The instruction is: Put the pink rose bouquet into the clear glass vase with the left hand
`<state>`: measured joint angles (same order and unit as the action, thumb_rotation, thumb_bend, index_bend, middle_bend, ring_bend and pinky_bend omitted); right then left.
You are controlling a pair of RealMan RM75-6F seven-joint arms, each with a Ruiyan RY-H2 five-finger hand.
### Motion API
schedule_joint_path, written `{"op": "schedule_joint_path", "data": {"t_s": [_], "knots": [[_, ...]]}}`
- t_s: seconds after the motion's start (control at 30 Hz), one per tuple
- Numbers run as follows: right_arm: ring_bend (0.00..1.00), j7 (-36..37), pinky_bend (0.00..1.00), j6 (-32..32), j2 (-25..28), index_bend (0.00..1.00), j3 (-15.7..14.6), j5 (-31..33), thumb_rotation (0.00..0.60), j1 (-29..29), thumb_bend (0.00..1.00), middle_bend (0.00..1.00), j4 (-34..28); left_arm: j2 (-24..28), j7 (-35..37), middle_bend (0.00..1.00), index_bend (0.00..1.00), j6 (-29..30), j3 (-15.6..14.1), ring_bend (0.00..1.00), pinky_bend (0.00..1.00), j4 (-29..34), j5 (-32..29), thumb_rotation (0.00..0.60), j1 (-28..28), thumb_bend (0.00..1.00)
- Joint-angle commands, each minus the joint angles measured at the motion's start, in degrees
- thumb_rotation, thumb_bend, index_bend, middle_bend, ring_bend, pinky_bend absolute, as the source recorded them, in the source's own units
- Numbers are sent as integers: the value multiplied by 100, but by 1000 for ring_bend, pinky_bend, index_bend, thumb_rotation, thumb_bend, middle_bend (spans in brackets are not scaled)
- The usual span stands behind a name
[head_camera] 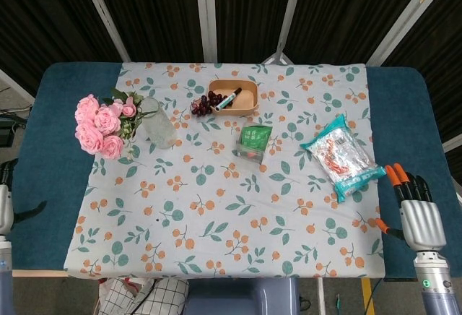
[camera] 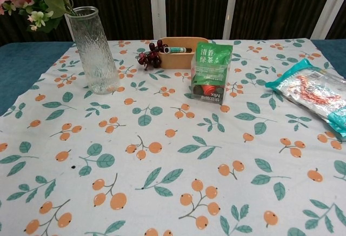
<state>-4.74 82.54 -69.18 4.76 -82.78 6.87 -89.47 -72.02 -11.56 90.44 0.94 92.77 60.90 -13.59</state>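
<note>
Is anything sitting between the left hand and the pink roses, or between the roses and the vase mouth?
Nothing visible. The left hand sits at the table's near-left edge, with only bare blue table cover between it and the pink rose bouquet. The blooms hang left of the clear glass vase, their stems already reaching its mouth.

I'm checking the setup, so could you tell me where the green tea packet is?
In the head view, the green tea packet stands mid-table, just in front of the wooden tray and left of the snack bag.
</note>
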Motion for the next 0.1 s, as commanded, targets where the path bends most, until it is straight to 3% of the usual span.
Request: {"op": "schedule_joint_path", "data": {"t_s": [0.03, 0.1], "knots": [[0, -69, 0, 62, -11, 0, 11, -28, 600, -18, 204, 3, -13, -44, 301, 104, 122, -179, -75, 56, 184, -95, 386, 600, 58, 197], [0, -114, 0, 83, -28, 0, 7, -46, 600, -22, 205, 3, -12, -7, 469, 104, 121, -239, -69, 56, 184, -80, 517, 600, 88, 197]]}}
